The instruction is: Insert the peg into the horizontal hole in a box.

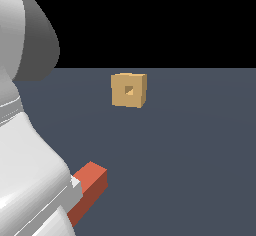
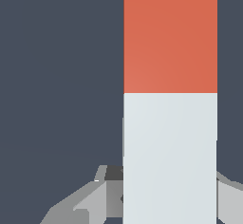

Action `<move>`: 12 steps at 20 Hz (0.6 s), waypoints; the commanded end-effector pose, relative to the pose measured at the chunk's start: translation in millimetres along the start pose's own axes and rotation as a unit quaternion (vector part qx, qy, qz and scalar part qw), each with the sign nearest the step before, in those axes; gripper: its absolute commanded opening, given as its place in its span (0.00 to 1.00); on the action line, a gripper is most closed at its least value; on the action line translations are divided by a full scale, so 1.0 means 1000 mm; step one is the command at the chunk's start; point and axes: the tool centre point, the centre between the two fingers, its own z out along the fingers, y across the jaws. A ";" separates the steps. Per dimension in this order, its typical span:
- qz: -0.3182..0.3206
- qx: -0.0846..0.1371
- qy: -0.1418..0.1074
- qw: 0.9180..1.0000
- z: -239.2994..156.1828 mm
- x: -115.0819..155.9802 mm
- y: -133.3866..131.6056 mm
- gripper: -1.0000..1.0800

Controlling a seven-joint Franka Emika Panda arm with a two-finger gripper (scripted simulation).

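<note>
The peg (image 2: 170, 99) runs through the middle of the wrist view, one half red-orange and one half white-grey. My gripper (image 2: 170, 194) is shut on the white-grey half, with a grey finger (image 2: 102, 197) showing on either side of it. In the exterior view only the peg's red-orange end (image 1: 92, 182) sticks out from behind the arm, pointing toward the box. The box (image 1: 129, 90) is a small tan cube farther back on the grey floor, well apart from the peg. Its hole (image 1: 129, 90) is a small dark square in the face turned toward the camera.
The arm's large white body (image 1: 25, 170) fills the exterior view's left and hides the gripper and the peg's white half there. A flat grey floor (image 1: 190, 155) lies between the peg and the box.
</note>
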 end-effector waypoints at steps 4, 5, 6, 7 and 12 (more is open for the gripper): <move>-0.001 0.000 0.000 1.000 0.000 0.002 0.000 0.00; -0.001 0.000 0.000 1.000 -0.001 0.003 -0.001 0.00; -0.002 0.000 0.000 1.000 -0.001 0.006 -0.002 0.00; -0.003 0.000 0.000 1.000 -0.001 0.009 -0.002 0.00; -0.011 0.000 0.000 1.000 -0.006 0.037 -0.010 0.00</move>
